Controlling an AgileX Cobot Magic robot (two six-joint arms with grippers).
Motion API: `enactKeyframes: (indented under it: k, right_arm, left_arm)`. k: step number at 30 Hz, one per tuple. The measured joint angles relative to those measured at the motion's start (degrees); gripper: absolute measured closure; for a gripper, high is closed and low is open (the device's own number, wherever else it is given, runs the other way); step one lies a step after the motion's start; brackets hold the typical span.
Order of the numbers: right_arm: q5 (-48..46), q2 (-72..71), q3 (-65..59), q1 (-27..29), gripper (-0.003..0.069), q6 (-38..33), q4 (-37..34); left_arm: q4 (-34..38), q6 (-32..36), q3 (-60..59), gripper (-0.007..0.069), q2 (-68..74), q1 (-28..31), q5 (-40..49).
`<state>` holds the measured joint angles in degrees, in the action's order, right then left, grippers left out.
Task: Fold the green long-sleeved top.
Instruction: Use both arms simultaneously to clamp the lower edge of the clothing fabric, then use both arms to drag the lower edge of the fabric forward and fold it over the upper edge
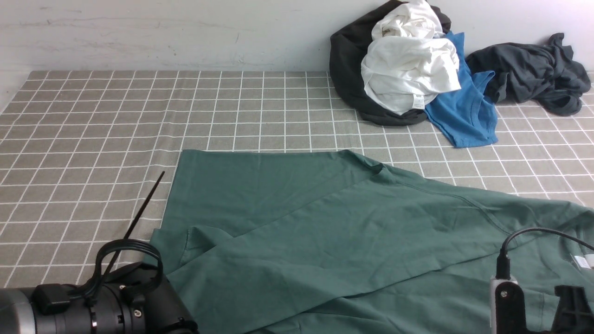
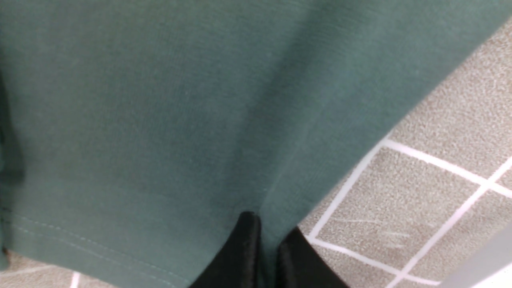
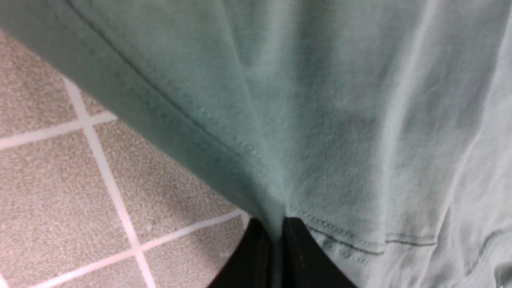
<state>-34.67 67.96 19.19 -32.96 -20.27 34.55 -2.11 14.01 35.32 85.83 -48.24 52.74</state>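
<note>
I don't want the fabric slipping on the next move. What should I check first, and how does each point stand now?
1. Left gripper shut on the top: ok.
2. Right gripper shut on the top's stitched edge: ok.
3. Number of layers caught in each grip: cannot tell.
4. Top spread smooth: not ok, one part lies folded diagonally across it, with creases.
5. Clothes pile apart from the top: ok.
</note>
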Motion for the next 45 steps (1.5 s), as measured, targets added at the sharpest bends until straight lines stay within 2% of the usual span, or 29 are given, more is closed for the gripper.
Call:
enactKeyframes:
  k: [4, 7, 11, 14, 16, 19, 20, 24, 30, 36, 40, 45]
  right_arm:
    - [-2.5, -1.2, 0.9, 0.0, 0.0652, -2.4, -2.7]
    - [-7.4, -1.9, 6.1, 0.4, 0.0652, -8.2, -7.3]
    - [-10.3, -1.1, 12.6, 3.8, 0.0652, -14.5, -13.2]
    - [-12.8, 2.7, 21.5, 10.0, 0.0652, -22.2, -21.6]
    - [-14.5, 6.3, 26.4, 12.9, 0.0652, -25.0, -25.2]
    - [-17.4, 10.4, 33.1, 15.9, 0.0652, -28.0, -30.0]
    - [-19.7, 14.1, 38.2, 17.5, 0.0652, -29.6, -32.8]
    - [-25.6, 23.6, 50.7, 21.1, 0.0652, -32.7, -37.2]
    - [-32.7, 36.8, 68.9, 24.0, 0.0652, -33.7, -39.1]
    - [-35.5, 48.1, 82.6, 25.2, 0.0652, -33.8, -39.9]
    - [-35.7, 52.6, 87.2, 25.6, 0.0652, -32.9, -39.9]
    - [-32.9, 57.1, 90.2, 25.9, 0.0651, -30.8, -39.7]
  left_arm:
    - [-0.5, 0.0, 0.0, 0.0622, -0.3, 0.0, 0.5]
    - [-3.3, -1.6, 1.2, 0.0622, -3.1, 0.7, 3.2]
    - [-6.7, -2.0, 4.9, 0.0613, -5.9, 4.6, 6.1]
    - [-8.6, 1.9, 12.9, 0.0608, -6.2, 12.3, 7.5]
    - [-8.6, 5.5, 18.3, 0.0608, -5.0, 16.6, 7.9]
    - [-8.2, 8.7, 24.2, 0.0608, -2.9, 20.4, 8.4]
    - [-7.5, 10.5, 29.0, 0.0608, -0.7, 23.1, 8.7]
    - [-6.6, 14.1, 41.0, 0.0608, 5.5, 28.1, 9.1]
    - [-6.1, 18.1, 56.3, 0.0608, 16.2, 33.1, 10.4]
    - [-5.8, 18.5, 66.7, 0.0608, 26.0, 35.7, 10.5]
    - [-5.8, 18.6, 70.0, 0.0608, 30.8, 36.0, 9.6]
    - [-6.0, 18.5, 71.8, 0.0608, 37.4, 36.6, 3.9]
